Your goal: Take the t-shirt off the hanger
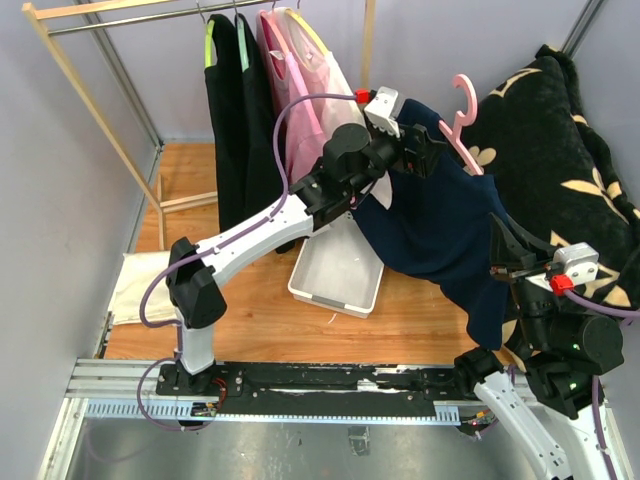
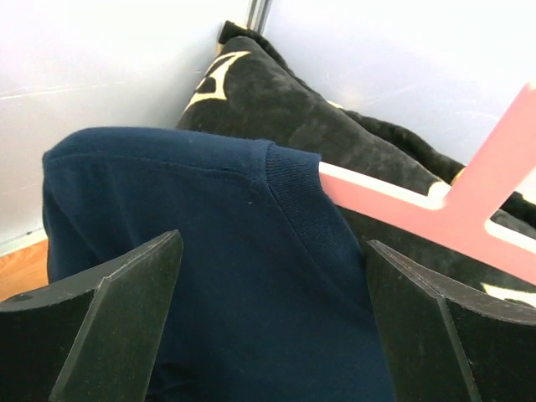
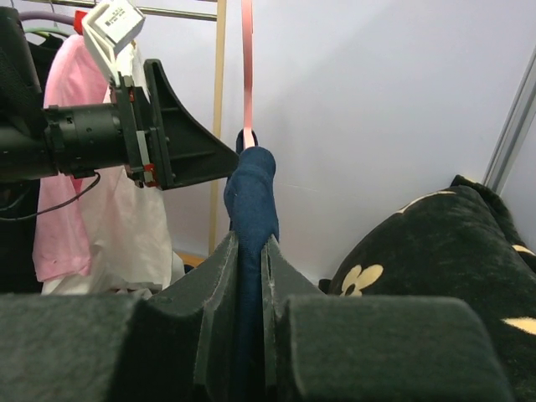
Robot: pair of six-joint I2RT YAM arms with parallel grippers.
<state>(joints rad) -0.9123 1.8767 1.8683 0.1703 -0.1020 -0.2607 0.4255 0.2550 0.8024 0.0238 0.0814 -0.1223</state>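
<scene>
Up over the wooden counter point(image 1: 250, 310), I'm keeping the navy t-shirt point(image 1: 440, 225) strung between my two arms, and it's hanging on the pink hanger point(image 2: 377, 199), not off it yet. My right pincer point(image 3: 249, 251) is clenching a fold high up on the shirt. The fabric is getting squeezed tight between both fingers point(image 3: 219, 293), and it's running up from there to the hanger as a narrow blue strip. My left pincer point(image 2: 272, 244) is sitting released, jaws spread wide, straddling the shirt's shoulder right by the ribbed collar. Can't tell if its fingers point(image 2: 117, 327) are actually touching the cloth. From my left wrist, one pink hanger arm is poking out of the neck opening. From above, the hook is pointing up in the air, well apart from the clothes rack point(image 1: 130, 18) at the back left where black tops point(image 1: 235, 130) and pink ones point(image 1: 290, 70) are hanging. A white bin point(image 1: 340, 265) is lying on the counter under my left arm, and a black blanket with cream flowers point(image 1: 560, 130) is piling up on the right behind the shirt
</scene>
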